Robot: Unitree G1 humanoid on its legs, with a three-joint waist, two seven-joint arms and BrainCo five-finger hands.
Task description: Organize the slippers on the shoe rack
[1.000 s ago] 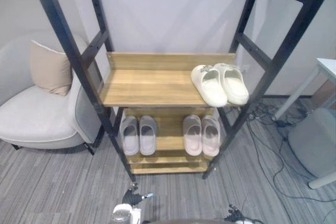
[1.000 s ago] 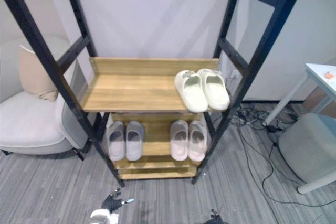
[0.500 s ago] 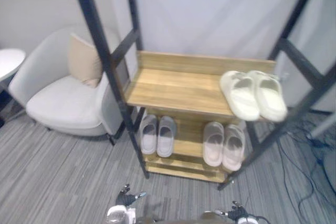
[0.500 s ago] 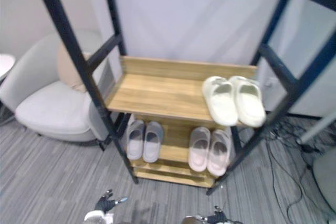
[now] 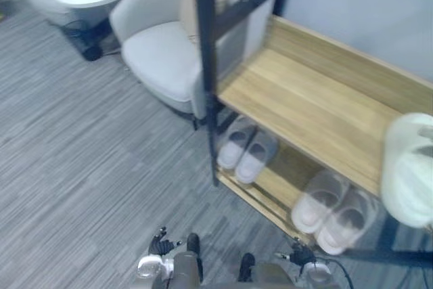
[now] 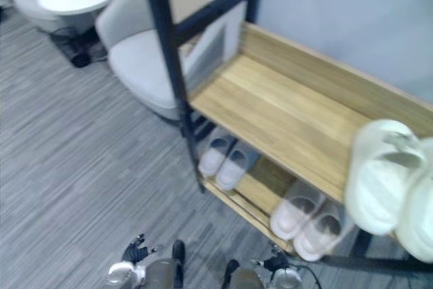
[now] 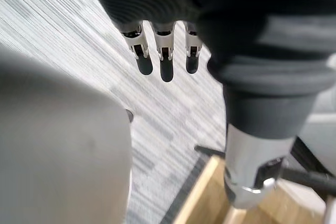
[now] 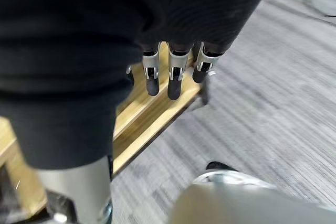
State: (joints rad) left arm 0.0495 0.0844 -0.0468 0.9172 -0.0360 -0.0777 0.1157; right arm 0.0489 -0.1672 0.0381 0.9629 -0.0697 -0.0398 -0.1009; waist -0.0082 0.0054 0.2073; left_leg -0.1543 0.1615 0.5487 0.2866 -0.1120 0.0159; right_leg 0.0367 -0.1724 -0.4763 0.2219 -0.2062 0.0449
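We see the grey carpet [image 5: 81, 153] spreading beneath both hands. The shoe rack [image 5: 298, 96] stands ahead of the hands and off to their right, its black frame carrying wooden shelves. The pale armchair [image 5: 162, 59] sits well beyond the left hand, just beside the rack's near post. On the upper shelf, far out past the right hand, the cream slippers [image 6: 379, 181] rest side by side at the front edge. On the lower shelf the pink slippers [image 5: 316, 201] lie nearest the right hand, and the grey slippers [image 5: 256, 157] lie ahead of the left hand. Our left hand [image 7: 165, 64] and right hand [image 8: 174, 80] hang low above the carpet, fingers straight and relaxed, holding nothing.
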